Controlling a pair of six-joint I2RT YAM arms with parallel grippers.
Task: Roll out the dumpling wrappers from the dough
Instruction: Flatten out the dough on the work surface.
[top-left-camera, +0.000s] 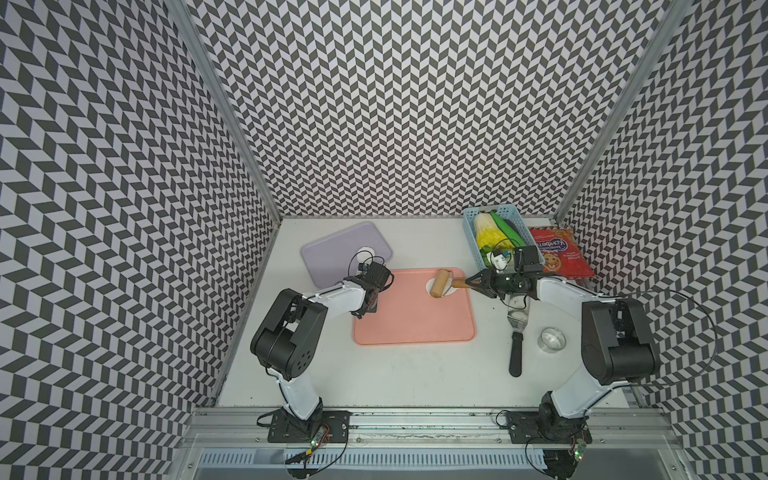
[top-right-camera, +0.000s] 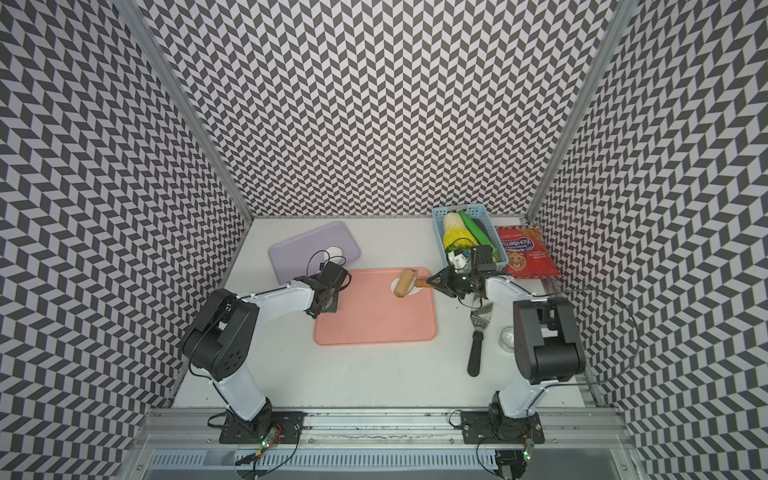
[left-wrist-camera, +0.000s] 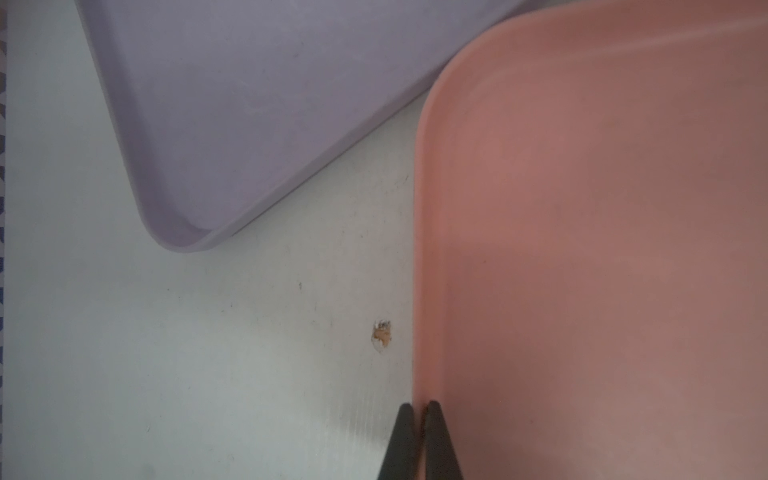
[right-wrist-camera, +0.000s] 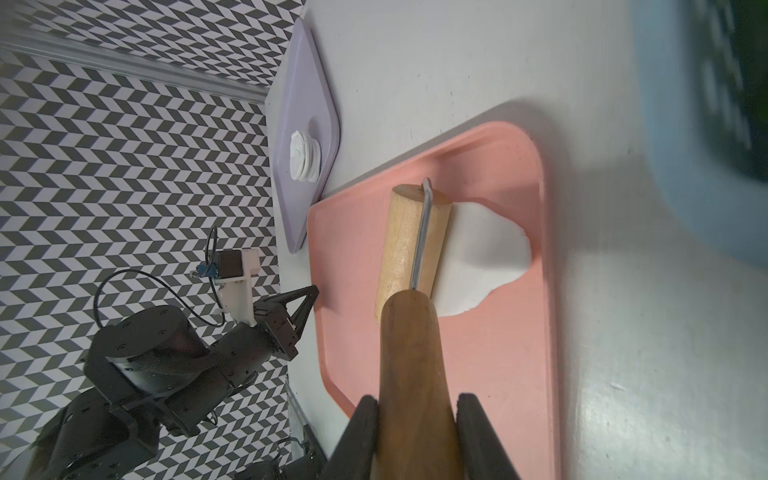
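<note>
The dough (right-wrist-camera: 486, 249) lies as a flat white sheet at the far right corner of the pink tray (top-left-camera: 415, 320). A wooden roller (top-left-camera: 441, 283) rests on it, covering much of it in both top views. My right gripper (right-wrist-camera: 417, 401) is shut on the roller's brown handle (right-wrist-camera: 411, 353). My left gripper (left-wrist-camera: 419, 407) is shut on the pink tray's left rim, one finger on each side. A small stack of round dumpling wrappers (right-wrist-camera: 305, 156) sits on the purple tray (top-left-camera: 332, 253), behind the left wrist.
A blue basket (top-left-camera: 473, 241) of vegetables and a red snack bag (top-left-camera: 559, 251) stand at the back right. A spatula (top-left-camera: 516, 332) and a steel ring cutter (top-left-camera: 551, 340) lie on the table right of the pink tray, under the right arm.
</note>
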